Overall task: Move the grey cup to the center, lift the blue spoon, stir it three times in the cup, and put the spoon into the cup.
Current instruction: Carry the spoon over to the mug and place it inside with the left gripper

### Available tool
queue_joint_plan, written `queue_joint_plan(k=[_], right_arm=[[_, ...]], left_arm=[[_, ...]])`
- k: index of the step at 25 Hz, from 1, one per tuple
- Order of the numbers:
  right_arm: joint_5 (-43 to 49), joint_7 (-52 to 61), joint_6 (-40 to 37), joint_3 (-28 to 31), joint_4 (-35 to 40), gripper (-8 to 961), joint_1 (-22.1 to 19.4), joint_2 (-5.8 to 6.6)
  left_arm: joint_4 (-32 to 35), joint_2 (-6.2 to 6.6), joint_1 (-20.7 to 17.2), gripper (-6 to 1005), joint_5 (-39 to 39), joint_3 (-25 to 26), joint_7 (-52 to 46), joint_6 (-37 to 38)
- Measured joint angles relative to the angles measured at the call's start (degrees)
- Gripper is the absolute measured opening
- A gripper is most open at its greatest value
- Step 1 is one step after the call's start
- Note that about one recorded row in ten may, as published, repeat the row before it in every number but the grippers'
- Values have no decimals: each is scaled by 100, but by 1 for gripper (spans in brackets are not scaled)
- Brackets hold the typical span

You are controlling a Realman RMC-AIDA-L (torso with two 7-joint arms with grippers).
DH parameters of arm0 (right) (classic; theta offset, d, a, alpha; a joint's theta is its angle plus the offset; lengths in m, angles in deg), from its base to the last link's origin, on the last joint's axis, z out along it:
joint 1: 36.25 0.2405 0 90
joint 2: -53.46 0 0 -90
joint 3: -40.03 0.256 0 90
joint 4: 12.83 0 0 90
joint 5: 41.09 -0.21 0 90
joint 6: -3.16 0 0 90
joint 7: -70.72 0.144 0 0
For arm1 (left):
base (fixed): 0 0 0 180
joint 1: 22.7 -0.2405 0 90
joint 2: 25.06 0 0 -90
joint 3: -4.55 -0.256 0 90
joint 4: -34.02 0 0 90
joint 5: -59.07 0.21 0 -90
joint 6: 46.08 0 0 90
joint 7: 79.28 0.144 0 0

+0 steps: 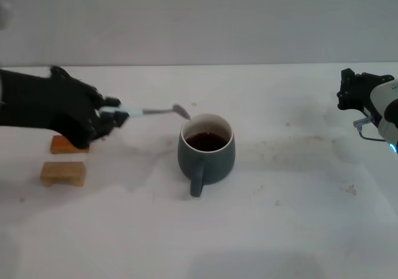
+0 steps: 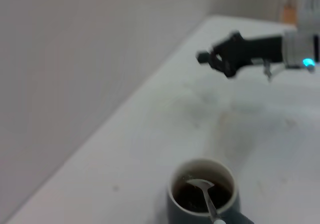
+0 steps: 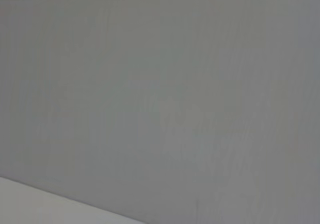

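The grey cup (image 1: 207,151) stands mid-table with dark liquid inside and its handle toward me. My left gripper (image 1: 112,114) is left of it, shut on the pale handle of the blue spoon (image 1: 155,112). The spoon lies nearly level, and its metal bowl reaches the cup's far-left rim. In the left wrist view the spoon bowl (image 2: 200,186) shows over the liquid in the cup (image 2: 202,196). My right gripper (image 1: 356,92) is parked at the table's right edge, well away from the cup; it also shows in the left wrist view (image 2: 207,58).
An orange-brown block (image 1: 67,145) lies under my left gripper, with a tan wooden block (image 1: 63,173) just in front of it. The white table (image 1: 292,217) has faint brown stains right of the cup. The right wrist view shows mostly the wall.
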Motion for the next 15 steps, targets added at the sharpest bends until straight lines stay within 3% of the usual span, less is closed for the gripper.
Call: queue_joint_plan(k=[5,15], right_arm=[[0,0,0,0,-11,0,-45,-3],[37,0,1,-44,-9,0,-73,-20]], left_arm=[[364,-12,276,173,416,-552,-125,133],[857,-12,802,172,889,-1052,-346,532]])
